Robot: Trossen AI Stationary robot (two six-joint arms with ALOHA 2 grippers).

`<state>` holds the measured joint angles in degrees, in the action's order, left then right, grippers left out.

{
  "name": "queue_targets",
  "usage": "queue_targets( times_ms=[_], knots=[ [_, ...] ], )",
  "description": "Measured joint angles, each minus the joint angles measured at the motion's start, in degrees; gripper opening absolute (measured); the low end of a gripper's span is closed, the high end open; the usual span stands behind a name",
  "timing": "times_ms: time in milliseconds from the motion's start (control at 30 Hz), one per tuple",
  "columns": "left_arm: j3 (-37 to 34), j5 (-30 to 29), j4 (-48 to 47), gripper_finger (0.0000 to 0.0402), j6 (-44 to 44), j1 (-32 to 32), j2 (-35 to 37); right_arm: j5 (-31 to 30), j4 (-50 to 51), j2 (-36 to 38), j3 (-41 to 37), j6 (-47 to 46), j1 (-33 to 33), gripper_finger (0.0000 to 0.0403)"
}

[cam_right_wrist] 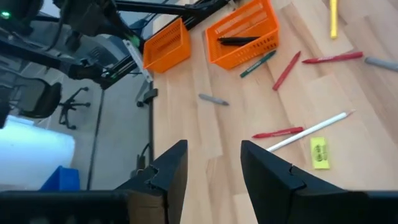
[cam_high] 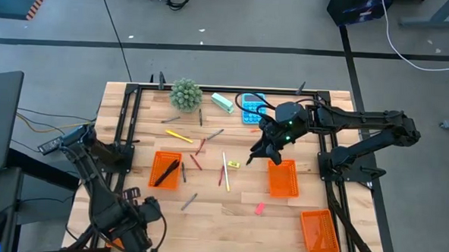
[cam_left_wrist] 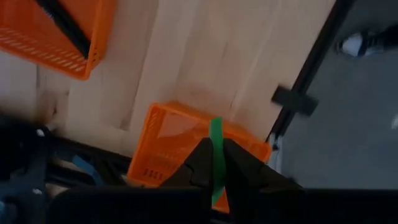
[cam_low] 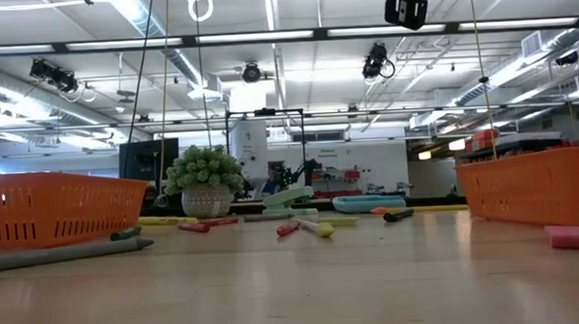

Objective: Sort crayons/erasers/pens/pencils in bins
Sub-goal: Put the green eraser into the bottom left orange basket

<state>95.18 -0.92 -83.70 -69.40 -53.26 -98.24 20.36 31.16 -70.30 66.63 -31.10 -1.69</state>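
My left gripper [cam_left_wrist: 215,171] hangs over the table's near left corner [cam_high: 149,212], shut on a slim green stick [cam_left_wrist: 215,134] above an orange bin [cam_left_wrist: 168,140]. That bin is hidden under the arm in the high view. Another bin [cam_high: 166,170] holds a black pen [cam_high: 168,171]. My right gripper [cam_right_wrist: 214,165] is open above the table's middle [cam_high: 258,153], just left of a third bin [cam_high: 283,178]. A yellow-green eraser [cam_right_wrist: 319,152], a pale pencil [cam_right_wrist: 308,130] and a red crayon [cam_right_wrist: 278,132] lie flat close ahead of it. A pink eraser [cam_high: 259,208] lies nearer the front edge. My left gripper pinches the green stick between its two fingers [cam_left_wrist: 239,165]. The stick's free end [cam_left_wrist: 215,124] reaches out past the fingertips, along the fingers. It is lifted clear, over the orange bin. The held end is hidden by the gripper's body.
A fourth bin [cam_high: 318,231] sits at the near right corner. A potted plant [cam_high: 186,94], a mint block [cam_high: 222,102] and a blue calculator [cam_high: 250,108] stand along the far edge. Pencils, crayons and grey pens [cam_high: 188,202] are scattered over the middle. Black frame rails border the table.
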Motion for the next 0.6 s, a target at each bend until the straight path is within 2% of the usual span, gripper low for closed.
queue_targets(
  times_ms=[300, 467, 600],
  knots=[
    [0.02, 1.43, -3.49, 0.0031, 6.05, -1.58, -2.88, 8.09, 2.9, 0.0, 0.0, -1.8, 0.44, 0.0155],
    [0.01, 2.27, -3.45, 0.0026, 7.55, -2.53, -5.5, 8.57, 5.59, 0.35, 0.0, -0.44, 2.77, 0.0155],
    [0.02, 2.31, -3.35, 0.0038, 6.85, -3.37, -6.79, 8.07, 5.61, 0.61, 0.0, 1.22, 5.02, 0.0155]
  ],
)
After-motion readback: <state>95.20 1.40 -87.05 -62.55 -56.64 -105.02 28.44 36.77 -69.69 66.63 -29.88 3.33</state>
